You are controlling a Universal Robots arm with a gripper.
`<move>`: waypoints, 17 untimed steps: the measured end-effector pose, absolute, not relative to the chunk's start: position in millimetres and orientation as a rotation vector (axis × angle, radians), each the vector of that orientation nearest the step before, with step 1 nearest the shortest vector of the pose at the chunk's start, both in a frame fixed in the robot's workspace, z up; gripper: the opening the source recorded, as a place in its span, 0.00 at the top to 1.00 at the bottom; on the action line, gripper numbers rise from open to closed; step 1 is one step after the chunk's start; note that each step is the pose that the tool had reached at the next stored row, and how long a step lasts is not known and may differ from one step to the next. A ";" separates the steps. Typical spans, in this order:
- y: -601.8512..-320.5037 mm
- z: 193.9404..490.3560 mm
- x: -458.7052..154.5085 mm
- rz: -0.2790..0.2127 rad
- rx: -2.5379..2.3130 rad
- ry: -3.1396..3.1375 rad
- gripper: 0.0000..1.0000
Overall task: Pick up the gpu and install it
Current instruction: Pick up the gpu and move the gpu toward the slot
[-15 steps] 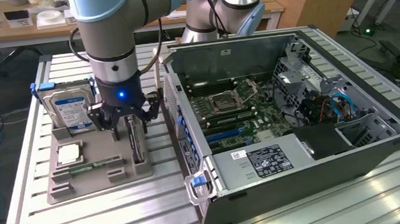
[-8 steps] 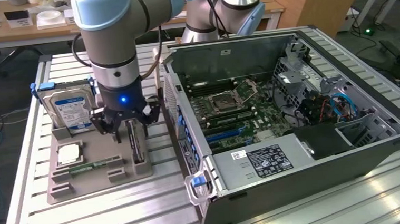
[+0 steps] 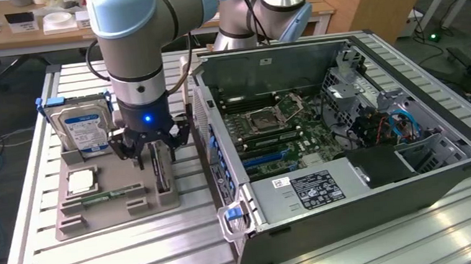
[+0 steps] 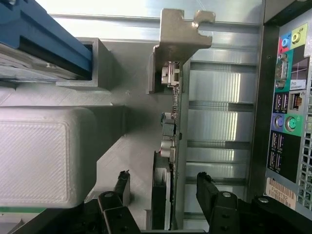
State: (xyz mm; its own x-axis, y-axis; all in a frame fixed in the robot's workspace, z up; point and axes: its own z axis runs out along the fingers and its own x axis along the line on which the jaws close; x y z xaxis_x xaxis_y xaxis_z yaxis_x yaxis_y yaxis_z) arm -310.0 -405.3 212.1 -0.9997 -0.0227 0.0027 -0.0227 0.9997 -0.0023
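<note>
Gripper (image 4: 163,181) released, jaws wide, one finger on each side of the gpu (image 4: 176,114), neither touching. We count one gpu, one hard drive (image 3: 81,127), one memory stick (image 3: 111,194) and one small square chip in one grey holder (image 3: 117,216). Gpu stands on edge, long axis parallel to the computer case (image 3: 343,130) port panel, bracket (image 4: 178,39) at the end beyond the fingers.

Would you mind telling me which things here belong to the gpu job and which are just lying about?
For the job: the gpu, standing on edge in the grey holder; the open gripper straddling it; the open computer case.
Lying about: the hard drive; the memory stick; the small square chip.
</note>
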 end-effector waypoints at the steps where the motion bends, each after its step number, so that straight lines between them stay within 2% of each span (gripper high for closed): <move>1: -405.3 212.1 -309.9 0.004 0.036 -3.139 0.34; 4: -405.3 212.1 -309.9 0.004 0.036 -3.139 0.35; 6: -405.3 212.1 -309.9 0.004 0.036 -3.139 0.48; 8: -405.3 212.1 -309.9 0.004 0.036 -3.139 0.48; 9: -405.3 212.1 -309.9 0.004 0.036 -3.139 0.54; 11: -405.3 212.1 -309.9 0.004 0.036 -3.139 0.56; 12: -405.3 212.1 -309.9 0.004 0.036 -3.139 0.62; 13: -405.3 212.1 -309.9 0.004 0.036 -3.139 0.62; 14: -405.3 212.1 -309.9 0.004 0.036 -3.139 0.69; 17: -405.3 212.1 -309.9 0.004 0.036 -3.139 0.69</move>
